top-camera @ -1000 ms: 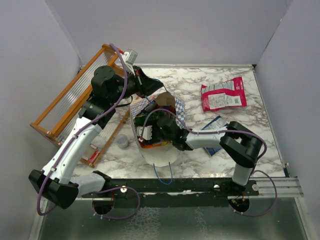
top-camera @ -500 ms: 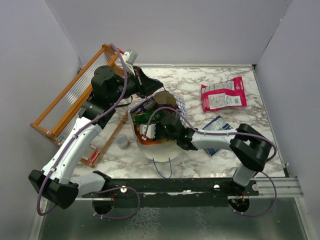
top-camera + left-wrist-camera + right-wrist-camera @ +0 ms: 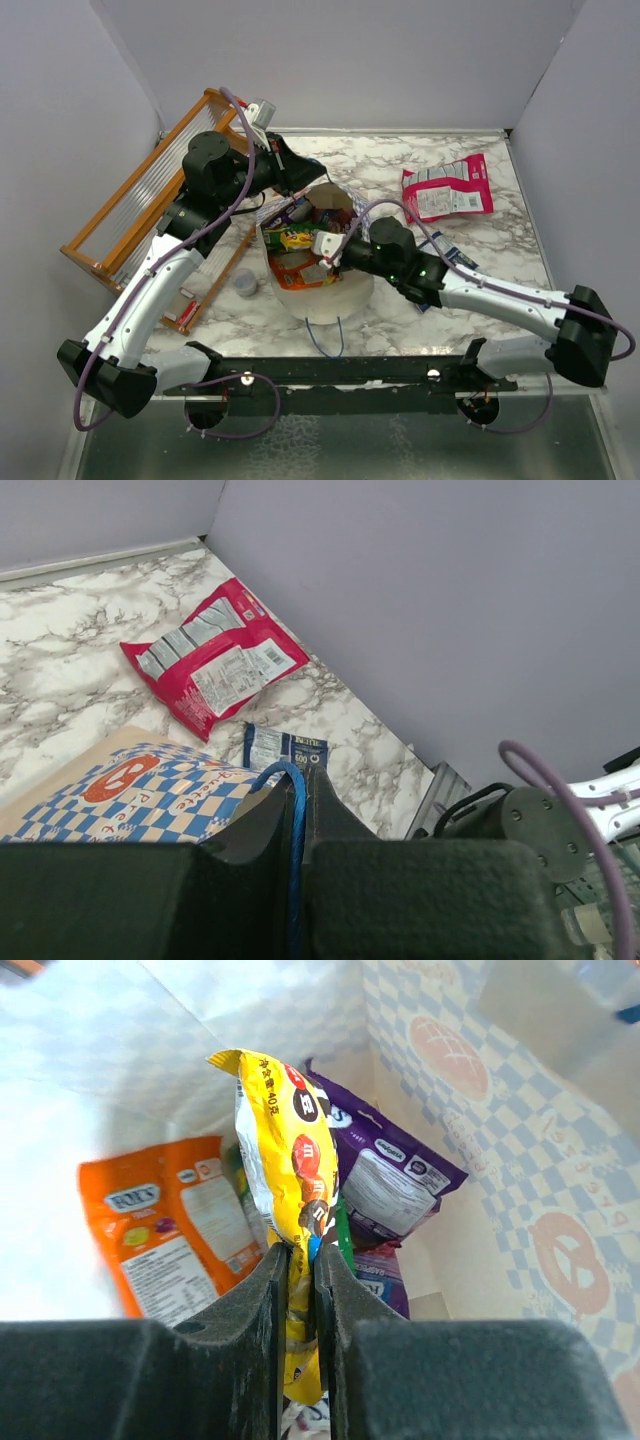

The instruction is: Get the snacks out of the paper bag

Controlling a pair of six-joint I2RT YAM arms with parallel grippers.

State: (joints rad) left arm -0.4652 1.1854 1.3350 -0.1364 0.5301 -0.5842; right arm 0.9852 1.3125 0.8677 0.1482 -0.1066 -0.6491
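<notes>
While in right gripper (image 3: pixel 300 1256), packet (image 3: pixel 285 1150) "40".

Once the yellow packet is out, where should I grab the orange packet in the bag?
Pinch the orange packet by its edge nearest the paper bag mouth, coming from above beside the yellow packet. It lies flat against the wall, so probably only that edge is free.

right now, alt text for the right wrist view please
The right gripper is shut on a yellow packet inside the paper bag. An orange packet shows at the picture's left and a purple packet at its right, deeper in the bag.
</notes>
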